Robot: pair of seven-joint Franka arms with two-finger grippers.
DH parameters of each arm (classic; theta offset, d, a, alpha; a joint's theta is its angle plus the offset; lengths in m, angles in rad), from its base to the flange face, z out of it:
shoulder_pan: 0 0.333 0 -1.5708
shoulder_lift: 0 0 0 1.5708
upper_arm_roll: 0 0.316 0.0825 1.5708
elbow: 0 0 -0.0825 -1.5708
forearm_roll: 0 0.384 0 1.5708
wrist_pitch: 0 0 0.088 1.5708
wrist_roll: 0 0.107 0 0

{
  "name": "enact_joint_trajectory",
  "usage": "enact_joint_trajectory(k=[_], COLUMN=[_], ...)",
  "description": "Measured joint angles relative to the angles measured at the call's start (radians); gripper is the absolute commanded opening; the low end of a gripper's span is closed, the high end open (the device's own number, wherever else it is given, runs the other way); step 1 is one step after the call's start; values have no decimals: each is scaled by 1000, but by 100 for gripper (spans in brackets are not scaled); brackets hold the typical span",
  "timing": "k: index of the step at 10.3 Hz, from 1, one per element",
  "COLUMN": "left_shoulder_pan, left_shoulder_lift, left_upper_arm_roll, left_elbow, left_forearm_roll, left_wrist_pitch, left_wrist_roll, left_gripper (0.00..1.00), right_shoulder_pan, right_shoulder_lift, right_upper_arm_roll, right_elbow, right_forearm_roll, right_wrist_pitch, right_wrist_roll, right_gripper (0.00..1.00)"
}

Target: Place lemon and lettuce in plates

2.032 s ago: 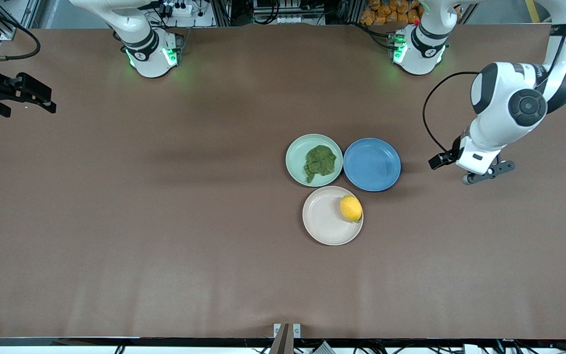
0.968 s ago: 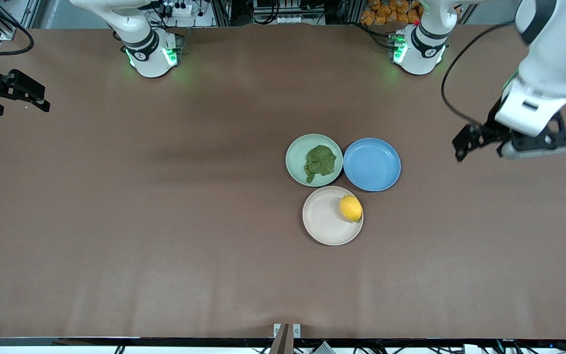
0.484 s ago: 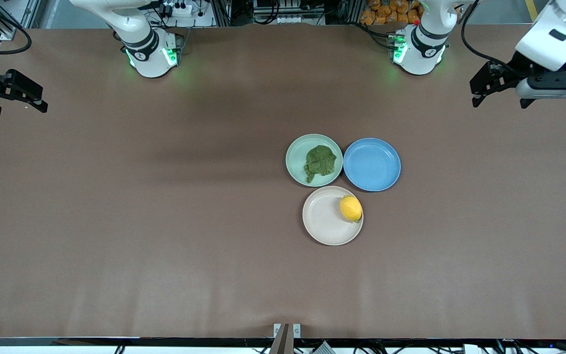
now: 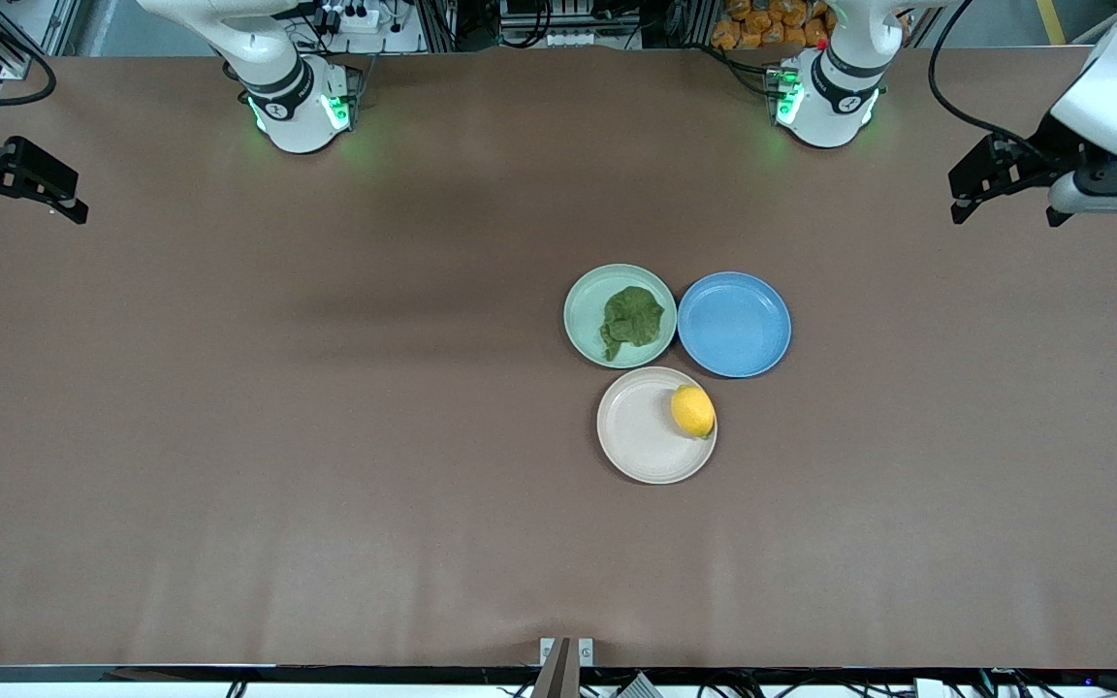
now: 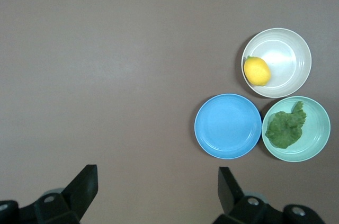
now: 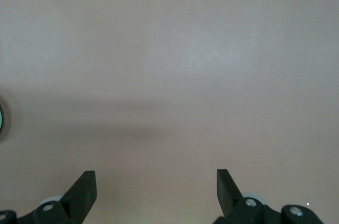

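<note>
The lemon [image 4: 692, 411] lies on the beige plate [image 4: 641, 436], at its rim beside the blue plate. The lettuce [image 4: 632, 320] lies in the mint green plate [image 4: 583, 310]. My left gripper [image 4: 1111, 192] is open and empty, held high over the bare table at the left arm's end. From there the left wrist view shows its open gripper [image 5: 157, 179], the lemon [image 5: 257, 70], the beige plate [image 5: 288, 49], the lettuce [image 5: 286, 128] and the mint plate [image 5: 318, 139]. My right gripper [image 6: 156, 181] is open and empty over bare table at the right arm's end.
An empty blue plate [image 4: 734, 324] touches the mint plate, on the side toward the left arm's end; it also shows in the left wrist view [image 5: 228, 126]. The two arm bases [image 4: 302, 107] [image 4: 825, 97] stand along the table's edge farthest from the front camera.
My left arm has risen from beside the blue plate and swung out toward the left arm's end of the table. The right hand has drifted slightly outward. The plates, lemon and lettuce have not moved.
</note>
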Motion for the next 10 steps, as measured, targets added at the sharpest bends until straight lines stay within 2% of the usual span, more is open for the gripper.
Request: enact_joint_trajectory(k=[5,10], left_shoulder_pan=[0,1], left_shoulder_lift=[16,17], left_upper_arm_roll=[1,36], left_elbow=[9,9], left_forearm_roll=[-1,-48], left_wrist_pitch=[-16,-19], left_wrist_roll=[0,0], left_gripper=[100,100], right_shoulder_pan=[0,0], right_shoulder_lift=[0,0], right_upper_arm_roll=[-1,-2], right_elbow=[1,1], right_forearm_roll=[0,0], right_wrist_pitch=[9,6], right_wrist_roll=[0,0], right_gripper=[100,100])
